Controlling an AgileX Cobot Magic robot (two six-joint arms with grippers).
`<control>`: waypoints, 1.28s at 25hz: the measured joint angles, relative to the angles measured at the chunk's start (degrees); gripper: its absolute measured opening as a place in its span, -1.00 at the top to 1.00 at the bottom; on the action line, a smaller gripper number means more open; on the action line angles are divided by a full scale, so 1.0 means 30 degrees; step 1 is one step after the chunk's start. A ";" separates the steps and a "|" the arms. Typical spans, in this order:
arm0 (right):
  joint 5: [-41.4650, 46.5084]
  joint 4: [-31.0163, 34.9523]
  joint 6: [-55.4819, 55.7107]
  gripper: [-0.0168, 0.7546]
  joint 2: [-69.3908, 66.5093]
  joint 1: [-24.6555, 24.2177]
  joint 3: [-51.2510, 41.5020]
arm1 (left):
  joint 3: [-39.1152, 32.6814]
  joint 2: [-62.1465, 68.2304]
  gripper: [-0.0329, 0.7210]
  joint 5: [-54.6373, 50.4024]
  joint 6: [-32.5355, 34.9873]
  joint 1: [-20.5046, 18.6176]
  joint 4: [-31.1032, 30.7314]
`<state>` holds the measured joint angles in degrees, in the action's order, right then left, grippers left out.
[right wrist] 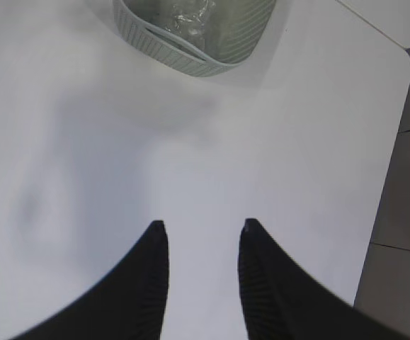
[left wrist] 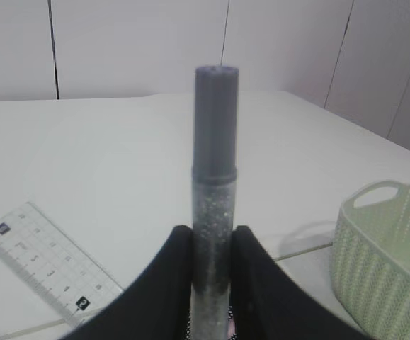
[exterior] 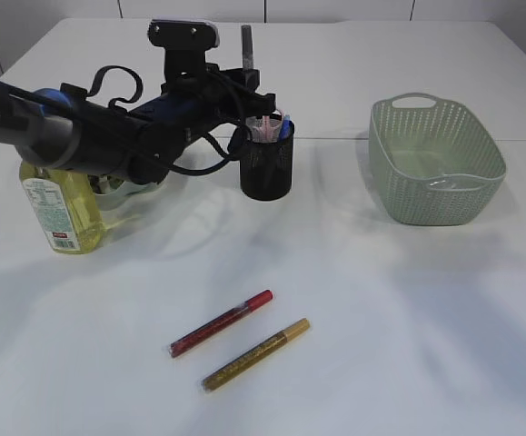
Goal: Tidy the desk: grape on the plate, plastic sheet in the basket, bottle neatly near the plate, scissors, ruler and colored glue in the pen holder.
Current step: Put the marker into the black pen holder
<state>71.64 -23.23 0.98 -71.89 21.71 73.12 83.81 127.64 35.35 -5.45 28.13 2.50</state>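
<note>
Above the pen holder [exterior: 266, 163], the left claw [left wrist: 212, 283] is pinching a grey glitter glue pen [left wrist: 214, 177] upright, cap up, its lower end over the holder mouth. Both fingers [left wrist: 173, 283] are pressing the clear barrel below the cap seam.

Handling, as a judgement:
- The pen is appearing light, stiff and smooth-walled; a round plastic barrel is likely to roll or pivot in a flat pinch.
- Gripping at mid-barrel, as now, is keeping it vertical; gripping the cap is risking pulling it off.
- The holder is already carrying pink and blue items, so the pen is needing a free gap.

Remaining glue pens:
- A red pen [exterior: 221, 323] is lying on the tabletop [exterior: 408, 327] at 6 o'clock from the holder.
- A gold pen [exterior: 255, 354] is lying just beside it at 5 o'clock, roughly parallel, apart from it.
- Each is best taken across the middle of its barrel.

Other items:
- The bottle [exterior: 61, 209] is standing at 9 o'clock from the holder, partly behind the arm.
- The basket [exterior: 435, 159] is sitting at 3 o'clock, holding the plastic sheet [right wrist: 183, 13].
- The ruler [left wrist: 42, 262] is showing in the left wrist view, flat on the tabletop.

The right claw [right wrist: 201, 269] is spread, holding nothing, hovering over bare tabletop.
</note>
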 joint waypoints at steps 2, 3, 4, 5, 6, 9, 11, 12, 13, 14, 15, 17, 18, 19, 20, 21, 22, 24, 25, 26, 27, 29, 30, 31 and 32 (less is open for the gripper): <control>0.0000 0.0000 0.0000 0.23 0.0000 0.0000 0.0000 | 0.0000 0.0130 0.57 0.0000 0.0000 0.0000 0.0000; 0.0000 -0.0038 0.0000 0.23 0.0000 0.0000 0.0000 | 0.0000 0.0174 0.57 0.0000 0.0000 0.0000 0.0040; 0.0000 -0.0038 0.0000 0.23 0.0000 0.0000 0.0000 | 0.0000 0.0173 0.56 0.0016 0.0000 0.0000 0.0040; 0.0000 -0.0038 0.0000 0.23 0.0000 0.0000 0.0000 | 0.0000 0.0212 0.56 0.0101 0.0000 0.0000 0.0040; 0.0000 -0.0038 0.0000 0.23 0.0000 0.0000 0.0000 | 0.0022 0.0252 0.55 0.0105 0.0000 0.0000 0.0040; 0.0000 -0.0062 0.0000 0.23 0.0000 0.0000 0.0000 | 0.0407 0.0403 0.55 0.0105 -0.0009 0.0000 0.0040; 0.0000 -0.0062 0.0000 0.23 0.0000 0.0000 0.0000 | 0.0869 0.0473 0.55 0.0037 -0.0009 0.0000 0.0040; 0.0000 -0.0062 0.0000 0.23 0.0000 0.0000 0.0000 | 0.1037 0.0514 0.54 -0.0002 -0.0009 0.0000 0.0040; 0.0000 -0.0062 0.0000 0.23 0.0000 0.0000 0.0000 | 0.1174 0.0545 0.54 -0.0002 -0.0009 0.0000 0.0040; 0.0000 -0.0062 0.0000 0.23 0.0000 0.0000 0.0000 | 0.1230 0.0587 0.54 -0.0002 -0.0009 0.0000 0.0040; 0.0000 -0.0062 0.0000 0.23 0.0000 0.0000 0.0000 | 0.1262 0.0615 0.54 -0.0037 -0.0009 0.0000 0.0040; 0.0000 -0.0062 0.0000 0.23 0.0000 0.0000 0.0000 | 0.1262 0.0627 0.53 -0.0251 -0.0009 0.0000 0.0040; 0.0000 -0.0062 0.0000 0.23 0.0000 0.0000 0.0000 | 0.1262 0.0627 0.53 -0.0436 -0.0009 0.0000 0.0040; 0.0000 -0.0062 0.0000 0.23 0.0000 0.0000 0.0000 | 0.1262 0.0627 0.53 -0.0567 -0.0009 0.0000 0.0040; 0.0000 -0.0062 0.0000 0.23 0.0000 0.0000 0.0000 | 0.1262 0.0627 0.53 -0.0597 -0.0009 0.0000 0.0040; 0.0000 -0.0062 0.0000 0.23 0.0000 0.0000 0.0000 | 0.1262 0.0658 0.52 -0.0613 -0.0009 0.0000 0.0040; 0.0000 -0.0062 0.0000 0.23 0.0000 0.0000 0.0000 | 0.1262 0.0658 0.52 -0.0643 -0.0009 0.0000 0.0040; 0.0000 -0.0062 0.0000 0.23 0.0000 0.0000 0.0000 | 0.1262 0.0658 0.52 -0.0658 -0.0009 0.0000 0.0040; 0.0000 -0.0062 0.0000 0.23 0.0000 0.0000 0.0000 | 0.1262 0.0658 0.51 -0.0728 -0.0009 0.0000 0.0040; 0.0000 -0.0062 0.0000 0.23 0.0000 0.0000 0.0000 | 0.1262 0.0658 0.51 -0.0707 -0.0009 0.0000 0.0040; 0.0000 -0.0062 0.0000 0.23 0.0000 0.0000 0.0000 | 0.1262 0.0658 0.51 -0.0737 -0.0009 0.0000 0.0040; 0.0000 -0.0062 0.0000 0.23 0.0000 0.0000 0.0000 | 0.1262 0.0658 0.51 -0.0873 -0.0009 0.0000 0.0040; 0.0000 -0.0062 0.0000 0.23 0.0000 0.0000 0.0000 | 0.1262 0.0658 0.50 -0.0943 -0.0009 0.0000 0.0040; 0.0000 -0.0062 0.0000 0.23 0.0000 0.0000 0.0000 | 0.1262 0.0658 0.50 -0.0943 -0.0009 0.0000 0.0040; 0.0000 -0.0062 0.0000 0.23 0.0000 0.0000 0.0000 | 0.1262 0.0658 0.50 -0.0972 -0.0009 0.0000 0.0040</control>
<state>71.64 -23.42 0.98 -71.89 21.71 73.12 87.59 129.61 32.44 -5.48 28.13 2.62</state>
